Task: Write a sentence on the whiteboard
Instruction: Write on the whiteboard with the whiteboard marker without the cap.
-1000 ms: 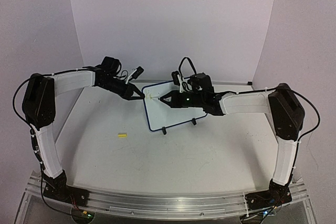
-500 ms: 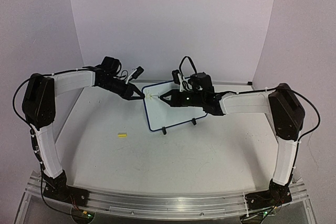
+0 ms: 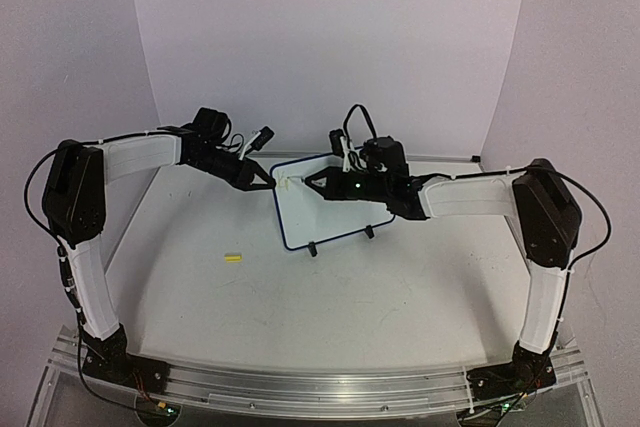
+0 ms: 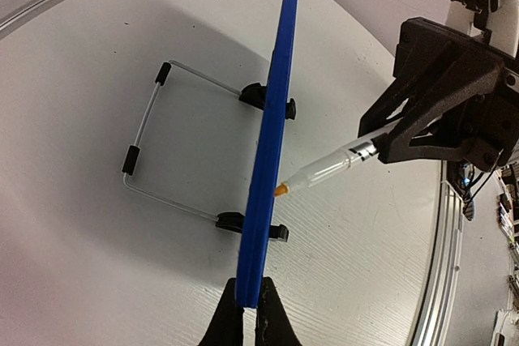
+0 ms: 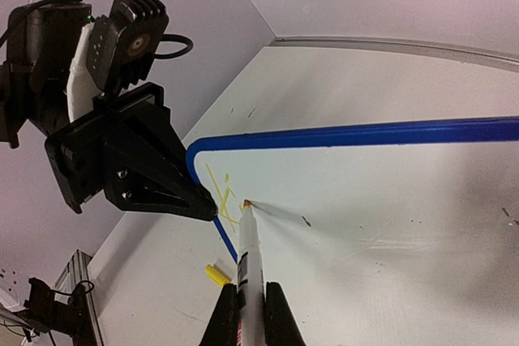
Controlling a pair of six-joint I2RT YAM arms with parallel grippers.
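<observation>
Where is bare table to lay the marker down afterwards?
Bare table: in front of the whiteboard, from its clip feet to the near edge, right of the yellow cap. Crowded: its upper left corner, where the left gripper clamps and the right gripper's marker writes.

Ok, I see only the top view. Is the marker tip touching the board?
Observer: Yes. In the left wrist view the tip of the marker meets the face of the board.
Operator: Is anything written there?
Observer: A few yellow strokes near the corner, beside the tip. No word is readable.
Operator: Does the left gripper hold the board?
Observer: Yes. The left gripper is shut on its blue edge.
</observation>
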